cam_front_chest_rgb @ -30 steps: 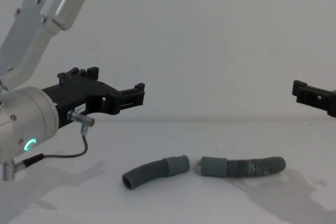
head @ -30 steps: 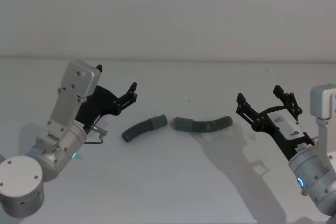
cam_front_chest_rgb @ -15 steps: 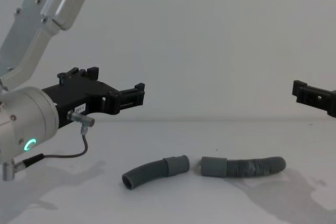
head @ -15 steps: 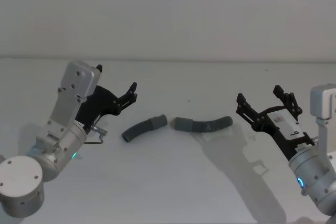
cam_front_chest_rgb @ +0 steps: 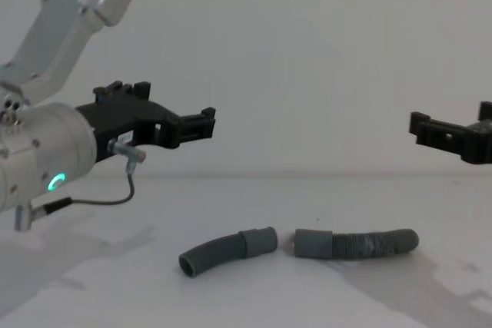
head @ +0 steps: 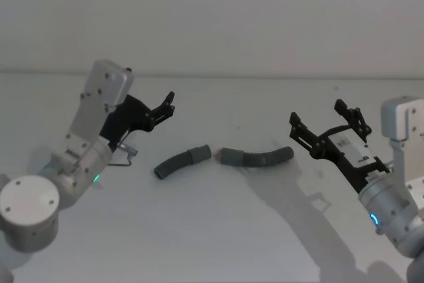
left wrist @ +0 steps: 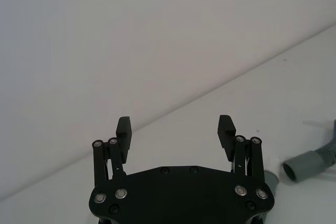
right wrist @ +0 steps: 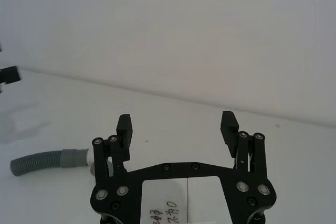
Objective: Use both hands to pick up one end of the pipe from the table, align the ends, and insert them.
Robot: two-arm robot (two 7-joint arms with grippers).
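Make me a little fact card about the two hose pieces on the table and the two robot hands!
Left hose: curved dark grey ribbed hose, lying on the whitish table
Right hose: longer grey ribbed hose, lying on the table
Ends: smooth grey cuffs face each other, small gap, not joined
Left hand: black left gripper, open, empty, raised left of the hoses
Right hand: black right gripper, open, empty, raised right of the hoses
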